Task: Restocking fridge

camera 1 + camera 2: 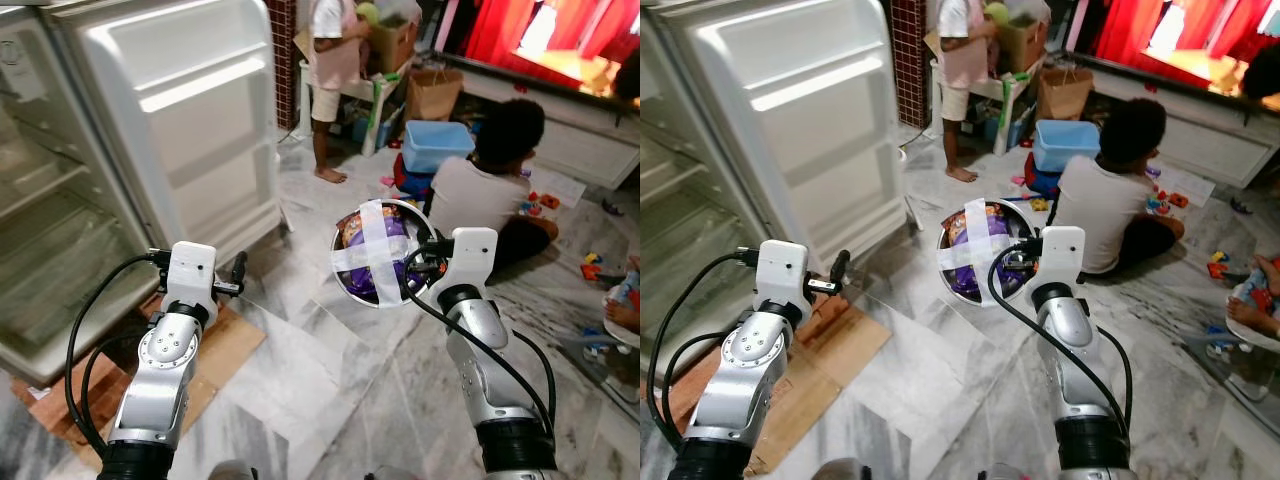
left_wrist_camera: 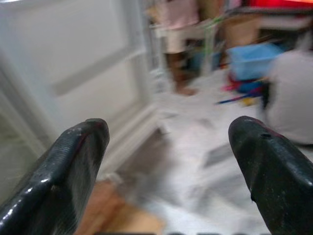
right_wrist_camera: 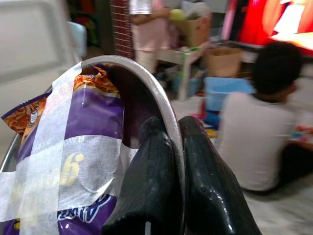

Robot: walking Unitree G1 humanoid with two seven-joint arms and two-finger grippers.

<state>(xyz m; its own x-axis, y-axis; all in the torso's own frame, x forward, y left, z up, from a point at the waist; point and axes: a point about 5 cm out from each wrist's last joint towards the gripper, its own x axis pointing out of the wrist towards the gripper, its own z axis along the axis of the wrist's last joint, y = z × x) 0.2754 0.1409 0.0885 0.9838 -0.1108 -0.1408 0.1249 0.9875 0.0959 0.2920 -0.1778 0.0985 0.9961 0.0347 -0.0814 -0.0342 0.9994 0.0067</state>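
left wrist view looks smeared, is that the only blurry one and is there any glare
Left wrist view: fridge door and floor are motion-blurred, while the fingertips stay sharp. Right wrist view: the steel bowl and taped snack bag are crisp, the seated person soft. Left eye view: the TV screen is blown out red-orange, and the fridge door shows bright highlights.

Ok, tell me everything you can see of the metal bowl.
The bowl is round, shiny metal, tipped on its side so its mouth faces the camera. A purple and orange snack bag sits inside, held in by a cross of white tape over the opening. The right gripper pinches the rim, one finger inside, one outside, holding it in the air above the marble floor.
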